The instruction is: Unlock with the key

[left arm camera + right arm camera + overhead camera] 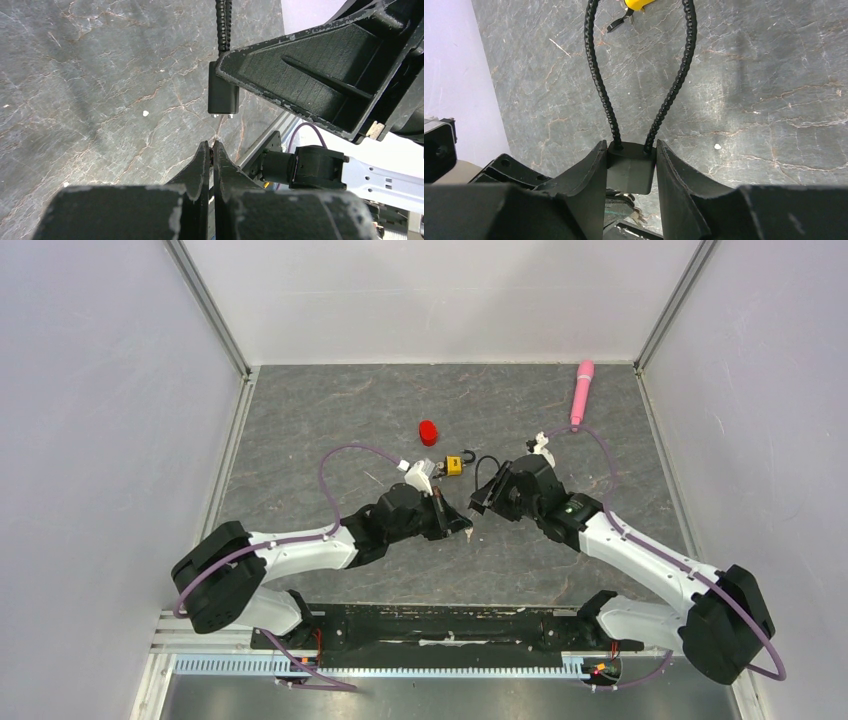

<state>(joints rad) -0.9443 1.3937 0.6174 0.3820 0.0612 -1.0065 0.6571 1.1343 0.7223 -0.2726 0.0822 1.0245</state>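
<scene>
Left gripper (210,146): my fingers here are pressed together, and their tips sit just beneath the block.
Key (215,146): I see only a thin sliver pinched at those left tips; the rest is hidden from me.
Right gripper (630,149): clamped on the Black block (630,175), with one finger on each side of it.
Meeting point: from above, I see both grippers tip to tip near the middle of the Table (300,420).
Black cord (596,75): both ends leave the block and loop away, with the far bend reaching the padlock.
Yellow padlock (455,466): it lies just beyond the grippers.
Red object (428,432): small, and a little past the padlock.
Pink tool (581,390): at the far right, near the back wall.
</scene>
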